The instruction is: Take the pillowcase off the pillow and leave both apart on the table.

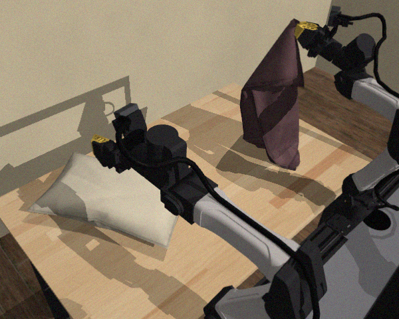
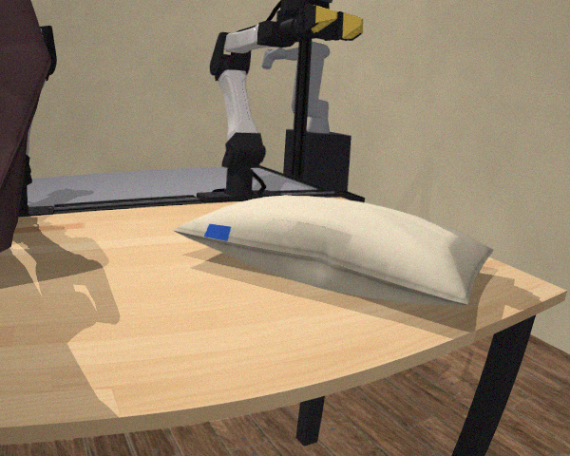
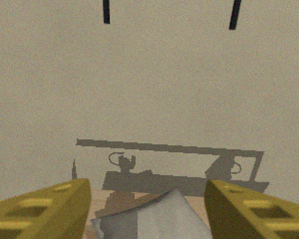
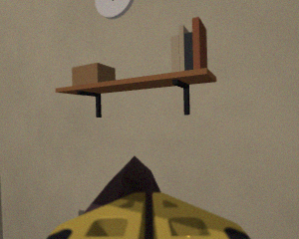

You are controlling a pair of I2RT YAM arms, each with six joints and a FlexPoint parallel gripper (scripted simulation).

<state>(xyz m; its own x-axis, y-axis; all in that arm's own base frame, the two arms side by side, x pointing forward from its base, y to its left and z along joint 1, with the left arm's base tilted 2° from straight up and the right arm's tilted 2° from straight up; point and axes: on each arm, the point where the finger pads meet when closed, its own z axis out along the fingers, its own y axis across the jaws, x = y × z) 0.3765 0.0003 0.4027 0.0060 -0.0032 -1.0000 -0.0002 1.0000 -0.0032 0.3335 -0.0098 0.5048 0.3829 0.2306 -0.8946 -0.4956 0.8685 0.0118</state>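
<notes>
"Left gripper [image 1: 98,139] [image 2: 338,23] [image 3: 149,209]: what's it doing?"

"Standing open with nothing in it, above the pillow [image 1: 114,199] [image 2: 334,236] [image 3: 164,219]. I'd leave it there, well off the pillow."

"And the pillow itself?"

"Bare, lying on the bench [image 1: 206,274] [image 2: 187,343], blue patch [image 2: 218,232] showing."

"Right of the pillow, from the top?"

"The pillowcase [image 1: 278,103] [image 2: 5,123] [image 4: 127,184], fully off and hanging well apart from the pillow. The right gripper [image 1: 306,28] [image 4: 149,201] is closed on its upper corner."

"So how should it come down?"

"Lower it slowly on that far side of the pillow, letting the hem settle and fold first. Keep most of the cloth over the bench, and don't swing it back pillow-ward, or the gap could close. Then open wide, check nothing clings, and back away."
</notes>
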